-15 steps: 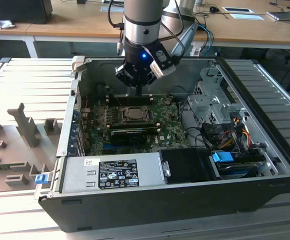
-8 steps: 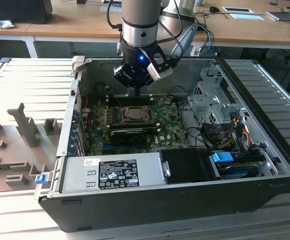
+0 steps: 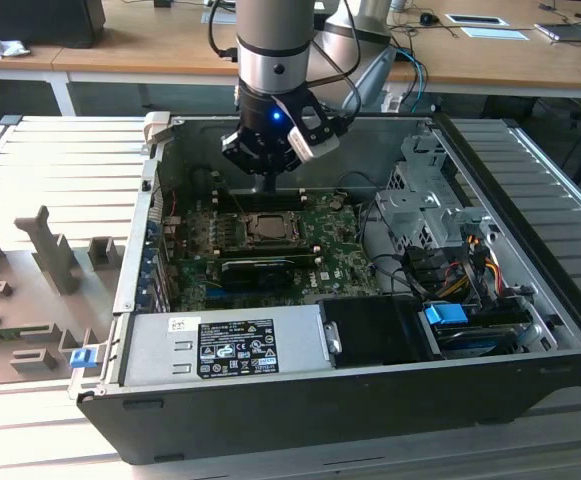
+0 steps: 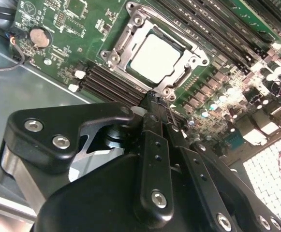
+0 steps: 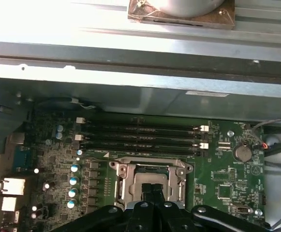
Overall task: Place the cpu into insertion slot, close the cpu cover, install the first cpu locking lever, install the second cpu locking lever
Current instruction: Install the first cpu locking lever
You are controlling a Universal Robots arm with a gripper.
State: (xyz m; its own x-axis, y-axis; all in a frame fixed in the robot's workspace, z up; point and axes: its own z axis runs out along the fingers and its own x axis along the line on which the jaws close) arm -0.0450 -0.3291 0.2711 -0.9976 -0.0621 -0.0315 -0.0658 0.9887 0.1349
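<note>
silvery metal all round the socket from where we sit: in the second wrist view the cpu [image 4: 155,57] lies flat in the insertion slot [image 4: 115,59] with the cpu cover [image 4: 191,62] folded down around it. below that in the same view, the gripper [image 4: 153,102] hangs just above the socket's edge, fingers pinched together on nothing. green motherboard [image 3: 342,268] sits inside the open case [image 3: 530,180].
</note>
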